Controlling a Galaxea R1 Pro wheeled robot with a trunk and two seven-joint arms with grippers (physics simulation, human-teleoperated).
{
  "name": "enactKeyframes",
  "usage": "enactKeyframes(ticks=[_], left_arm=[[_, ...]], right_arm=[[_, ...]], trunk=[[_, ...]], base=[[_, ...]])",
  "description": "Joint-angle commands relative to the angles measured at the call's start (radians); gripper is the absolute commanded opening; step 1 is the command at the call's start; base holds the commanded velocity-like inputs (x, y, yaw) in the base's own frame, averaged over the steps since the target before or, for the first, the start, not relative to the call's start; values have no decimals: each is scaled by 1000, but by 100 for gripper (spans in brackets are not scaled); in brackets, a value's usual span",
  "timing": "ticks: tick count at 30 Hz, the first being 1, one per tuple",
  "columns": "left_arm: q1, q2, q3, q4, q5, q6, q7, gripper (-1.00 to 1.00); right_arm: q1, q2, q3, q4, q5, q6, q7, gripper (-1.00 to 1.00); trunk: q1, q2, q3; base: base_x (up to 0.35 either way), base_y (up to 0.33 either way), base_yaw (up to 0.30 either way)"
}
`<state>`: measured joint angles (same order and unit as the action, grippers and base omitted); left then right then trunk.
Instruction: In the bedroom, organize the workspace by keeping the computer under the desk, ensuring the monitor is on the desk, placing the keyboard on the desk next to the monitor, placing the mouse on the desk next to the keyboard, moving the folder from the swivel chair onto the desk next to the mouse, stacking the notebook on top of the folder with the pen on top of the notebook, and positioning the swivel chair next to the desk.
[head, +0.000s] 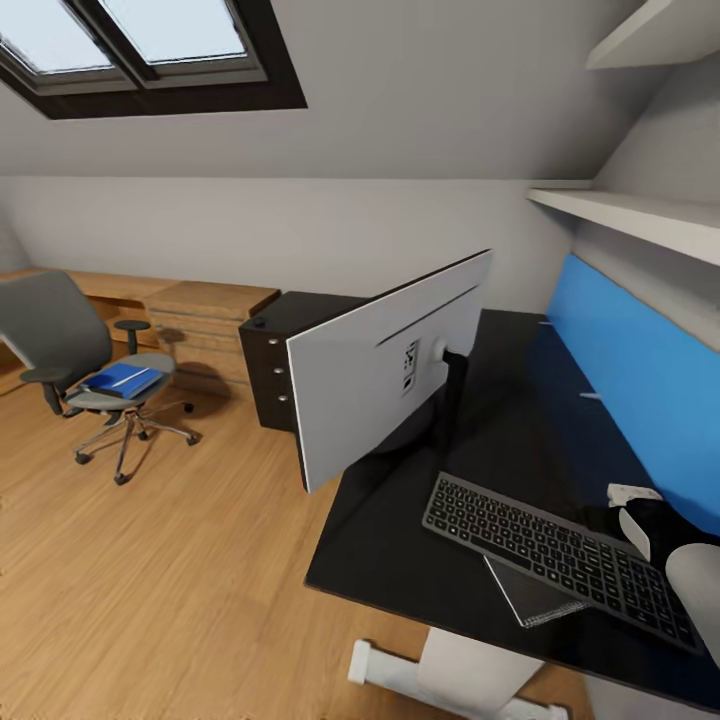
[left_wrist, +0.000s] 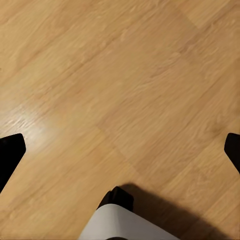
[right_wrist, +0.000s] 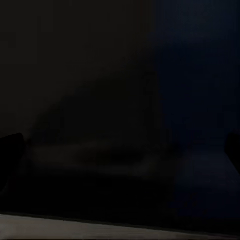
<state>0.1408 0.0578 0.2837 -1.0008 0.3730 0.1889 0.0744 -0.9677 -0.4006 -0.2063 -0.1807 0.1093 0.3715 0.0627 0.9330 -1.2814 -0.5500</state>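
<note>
On the black tabletop (head: 500, 420) a slim dark-grey keyboard (head: 560, 548) is seen overlapping a thin grey notebook (head: 530, 597), near the wide grey-backed monitor (head: 385, 370). Both pincers' fingertips (left_wrist: 10, 155) are spread, released.

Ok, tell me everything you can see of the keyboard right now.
The keyboard is a slim, flat, dark-grey slab with rows of black keys. It lies on the black desk top near its front edge, in front of the monitor stand, angled to the edge. It lies partly over a thin grey notebook, whose corner sticks out beneath it.
</note>
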Motion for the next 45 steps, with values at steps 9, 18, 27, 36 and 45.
enactKeyframes(ticks=[9,18,27,36,45], left_arm=[[0,0,-1,-1,11,6,5,100],[0,0,-1,-1,12,6,5,100],[0,0,-2,-1,11,6,5,100],[0,0,-4,42,8,5,6,100],[0,0,-4,53,7,4,7,100]], right_arm=[[0,0,-7,-2,11,6,6,100],[0,0,-7,-2,12,6,6,100],[0,0,-7,-3,12,6,6,100],[0,0,-7,-3,12,6,6,100],[0,0,-7,-3,12,6,6,100]], trunk=[[0,-1,-1],[0,-1,-1],[0,-1,-1],[0,-1,-1],[0,-1,-1]], base=[[-89,93,0],[-81,73,0],[-67,25,0],[-80,10,0],[-90,0,0]])
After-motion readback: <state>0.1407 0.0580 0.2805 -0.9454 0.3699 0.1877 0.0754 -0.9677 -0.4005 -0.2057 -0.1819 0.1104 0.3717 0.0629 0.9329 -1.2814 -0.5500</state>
